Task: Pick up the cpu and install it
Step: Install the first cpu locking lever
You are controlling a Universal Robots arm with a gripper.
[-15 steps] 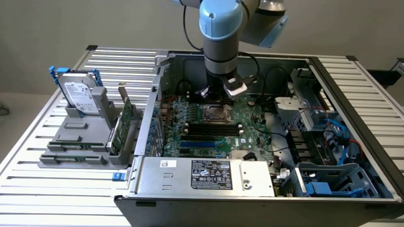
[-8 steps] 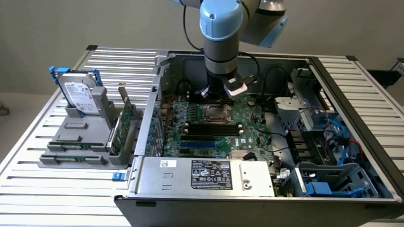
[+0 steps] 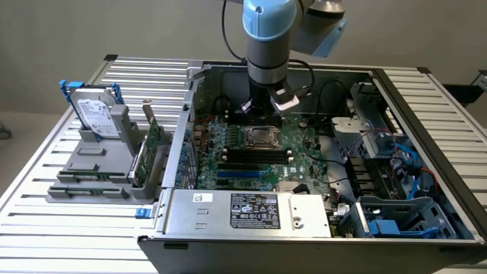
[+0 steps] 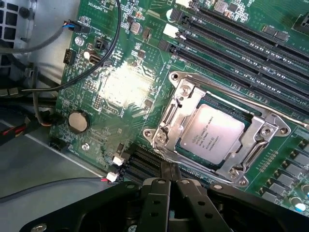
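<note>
In the exterior view the arm's pale blue joint and grey wrist cover parts of the background and the case's far wall, and the claw itself is mostly lost behind cables and a white connector block. The metal socket frame reads there as a small square; whether the chip sits inside it cannot be made out from that camera.

The wrist view is clearer. The cpu, a small flat square chip with a pale silver metal top and fine dark print, lies inside the shiny steel socket frame, level with it and ringed by its bracket on all sides. A glare patch whitens the board beside the socket, near a round coin battery.

The claw shows as two black fingers pressed together at the tips, closed and holding nothing. It hangs above the board just beside the socket, apart from the chip.

On the slatted metal surface, a silver hard drive with white label stands in a grey rack.
</note>
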